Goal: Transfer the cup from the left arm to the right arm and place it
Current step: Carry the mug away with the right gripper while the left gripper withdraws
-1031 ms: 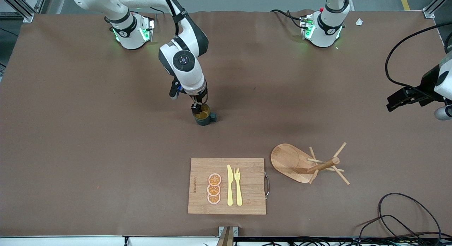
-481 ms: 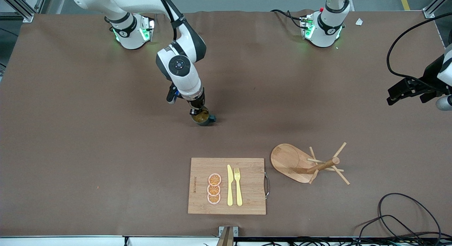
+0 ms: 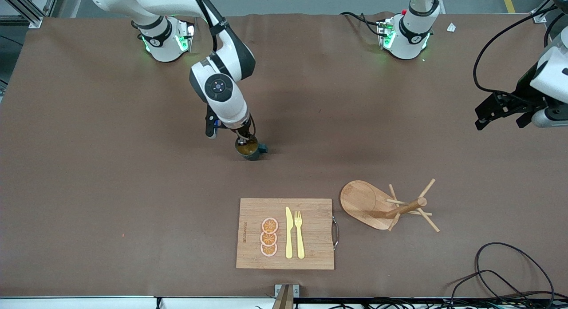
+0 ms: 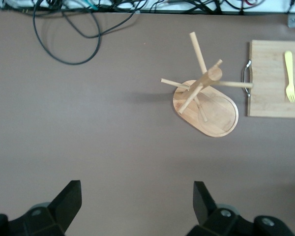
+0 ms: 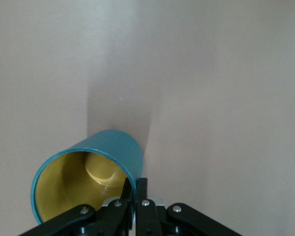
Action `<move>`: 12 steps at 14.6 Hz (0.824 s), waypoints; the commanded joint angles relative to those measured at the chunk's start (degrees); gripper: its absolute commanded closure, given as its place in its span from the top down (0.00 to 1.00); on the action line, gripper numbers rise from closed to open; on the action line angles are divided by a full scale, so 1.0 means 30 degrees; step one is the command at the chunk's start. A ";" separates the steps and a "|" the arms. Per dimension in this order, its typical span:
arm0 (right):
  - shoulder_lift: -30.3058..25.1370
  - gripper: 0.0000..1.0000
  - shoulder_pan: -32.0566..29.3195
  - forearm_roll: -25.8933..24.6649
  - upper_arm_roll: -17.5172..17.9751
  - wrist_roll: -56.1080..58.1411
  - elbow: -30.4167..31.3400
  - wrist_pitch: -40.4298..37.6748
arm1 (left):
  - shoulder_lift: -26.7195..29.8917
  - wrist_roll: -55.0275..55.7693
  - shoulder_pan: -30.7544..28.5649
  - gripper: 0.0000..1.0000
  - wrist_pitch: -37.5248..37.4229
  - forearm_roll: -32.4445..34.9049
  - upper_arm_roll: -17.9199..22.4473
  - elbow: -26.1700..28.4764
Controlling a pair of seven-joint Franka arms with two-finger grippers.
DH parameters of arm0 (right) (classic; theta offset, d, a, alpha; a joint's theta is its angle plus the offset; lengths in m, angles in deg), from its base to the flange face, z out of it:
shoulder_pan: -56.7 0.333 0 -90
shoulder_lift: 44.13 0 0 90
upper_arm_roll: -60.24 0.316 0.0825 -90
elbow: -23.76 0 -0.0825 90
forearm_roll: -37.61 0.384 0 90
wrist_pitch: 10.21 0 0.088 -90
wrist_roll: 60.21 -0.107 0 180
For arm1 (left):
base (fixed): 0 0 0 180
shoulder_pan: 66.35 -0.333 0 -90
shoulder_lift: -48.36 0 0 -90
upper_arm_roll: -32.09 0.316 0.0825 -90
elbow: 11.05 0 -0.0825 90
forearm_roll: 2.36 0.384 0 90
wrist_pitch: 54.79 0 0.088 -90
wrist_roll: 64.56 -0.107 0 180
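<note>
The cup (image 3: pixel 251 152) is a small teal mug with a tan-yellow inside, near the middle of the table, its handle toward the left arm's end. My right gripper (image 3: pixel 243 139) comes down on it from above. In the right wrist view the right gripper (image 5: pixel 136 184) is shut on the cup's (image 5: pixel 119 147) rim, one finger inside and one outside, and the cup leans. My left gripper (image 3: pixel 489 115) hangs open over the left arm's end of the table; in the left wrist view the left gripper (image 4: pixel 136 191) holds nothing.
A wooden peg stand (image 3: pixel 380 205) (image 4: pixel 206 101) stands nearer the front camera, toward the left arm's end. Beside it lies a cutting board (image 3: pixel 313 231) with a yellow knife (image 3: pixel 289 233), a fork (image 3: pixel 299 233) and orange slices (image 3: pixel 269 237). Black cables (image 3: pixel 506 273) lie at the front corner.
The right gripper closed on the cup's rim and carried it a little toward the right arm's end, tilting it. The left arm drew back and rose, still open.
</note>
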 commanded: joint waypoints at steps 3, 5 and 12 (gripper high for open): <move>-0.2092 0.00 -0.1509 0.0385 0.0160 0.8205 0.0473 -0.2585 | 0.0369 -0.0541 -0.0161 1.00 -0.0695 -0.0288 0.0193 0.0277; -0.3144 0.00 -0.1949 0.0356 0.0101 1.2073 0.1143 -0.3380 | 0.0397 -0.0626 -0.0132 1.00 -0.0696 -0.0259 0.0164 0.0248; -0.5610 0.00 -0.6806 -0.0082 0.0013 3.1016 0.4280 -0.3440 | 0.0163 -0.0277 -0.0015 1.00 -0.1106 -0.0318 0.0076 -0.0456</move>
